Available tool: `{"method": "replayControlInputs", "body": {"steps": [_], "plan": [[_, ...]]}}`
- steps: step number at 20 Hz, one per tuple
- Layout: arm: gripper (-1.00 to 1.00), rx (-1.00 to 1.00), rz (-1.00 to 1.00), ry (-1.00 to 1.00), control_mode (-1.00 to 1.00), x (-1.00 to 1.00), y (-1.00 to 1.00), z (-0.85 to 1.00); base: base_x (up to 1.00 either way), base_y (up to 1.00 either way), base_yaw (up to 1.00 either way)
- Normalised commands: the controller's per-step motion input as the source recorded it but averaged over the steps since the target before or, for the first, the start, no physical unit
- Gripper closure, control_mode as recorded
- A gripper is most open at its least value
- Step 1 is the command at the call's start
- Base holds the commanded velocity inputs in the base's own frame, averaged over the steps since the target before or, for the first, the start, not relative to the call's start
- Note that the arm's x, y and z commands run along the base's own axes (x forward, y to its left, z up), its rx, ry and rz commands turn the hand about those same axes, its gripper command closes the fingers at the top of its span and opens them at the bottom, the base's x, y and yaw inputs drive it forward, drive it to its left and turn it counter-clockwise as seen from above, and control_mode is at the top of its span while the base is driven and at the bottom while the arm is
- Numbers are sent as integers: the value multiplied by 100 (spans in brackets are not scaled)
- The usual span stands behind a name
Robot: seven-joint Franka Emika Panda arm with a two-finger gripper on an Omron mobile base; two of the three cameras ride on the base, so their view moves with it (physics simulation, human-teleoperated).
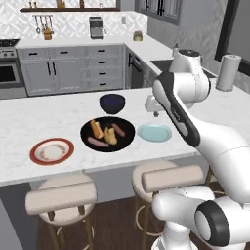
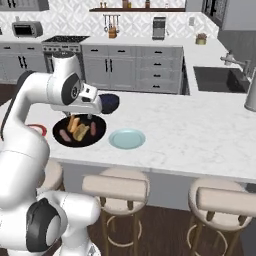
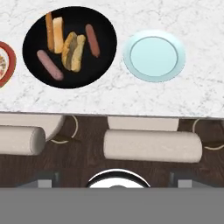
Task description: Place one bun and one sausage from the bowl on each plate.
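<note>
The wide black bowl [image 1: 108,142] [image 3: 103,61] sits on the marble island. It holds two halves of an orange bun [image 3: 53,33] side by side, two pinkish sausages [image 3: 92,40] [image 3: 49,64] and darker golden pieces [image 3: 73,51] in the middle. The pale blue plate [image 1: 154,133] [image 3: 154,56] lies empty just right of it. The cream plate with a red rim [image 1: 52,151] [image 3: 5,63] lies to its left. My gripper [image 2: 90,117] hangs open and empty high above the bowl's right side, its fingertips [image 3: 48,180] wide apart.
A small deep dark-blue bowl [image 1: 112,103] stands behind the black one. Padded stools [image 1: 61,195] [image 3: 152,145] line the island's near edge. A paper towel roll [image 1: 228,72] and a sink [image 2: 220,79] are on the far counter.
</note>
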Motion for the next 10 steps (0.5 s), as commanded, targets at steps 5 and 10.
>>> {"method": "replayControlInputs", "body": {"steps": [5, 10], "plan": [[-100, 0, 0, 0, 100, 0, 0, 0, 25, 93, 4], [-100, 0, 0, 0, 100, 0, 0, 0, 61, 2, 13]]}}
